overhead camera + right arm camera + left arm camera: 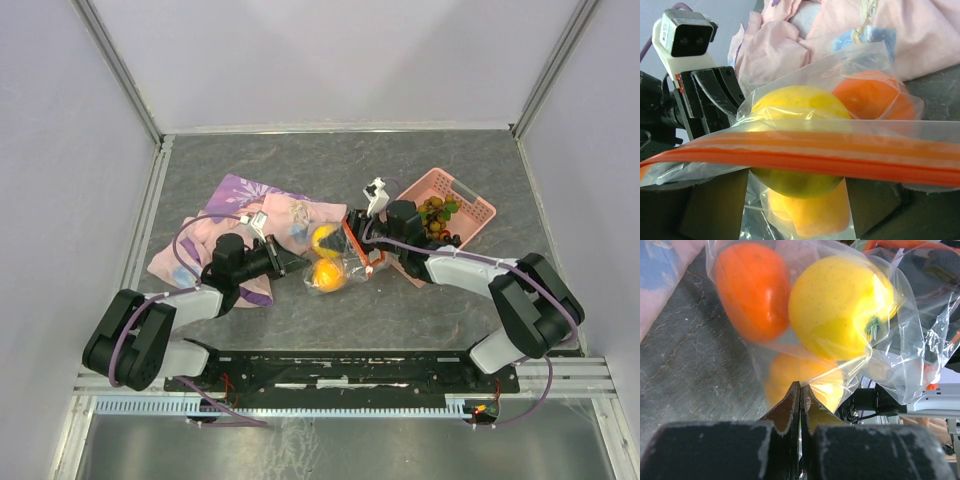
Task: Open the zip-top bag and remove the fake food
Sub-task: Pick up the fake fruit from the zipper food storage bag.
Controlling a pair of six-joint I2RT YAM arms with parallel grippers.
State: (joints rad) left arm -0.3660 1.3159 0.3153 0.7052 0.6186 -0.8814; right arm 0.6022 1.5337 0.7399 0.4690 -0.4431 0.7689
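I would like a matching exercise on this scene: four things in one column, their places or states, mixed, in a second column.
1 yellow fruit
2 grape bunches
3 left hand
4 patterned cloth

A in the pink basket
B shut on the zip-top bag
C inside the bag
D on the table, left of the bag

Pairs: 1-C, 2-A, 3-B, 4-D

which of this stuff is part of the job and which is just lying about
Job: clear crinkly zip-top bag with orange-red strip; yellow plastic fruit and orange plastic fruit inside it; left gripper pinching the bag.
Lying about: pink-purple patterned cloth; pink perforated basket.
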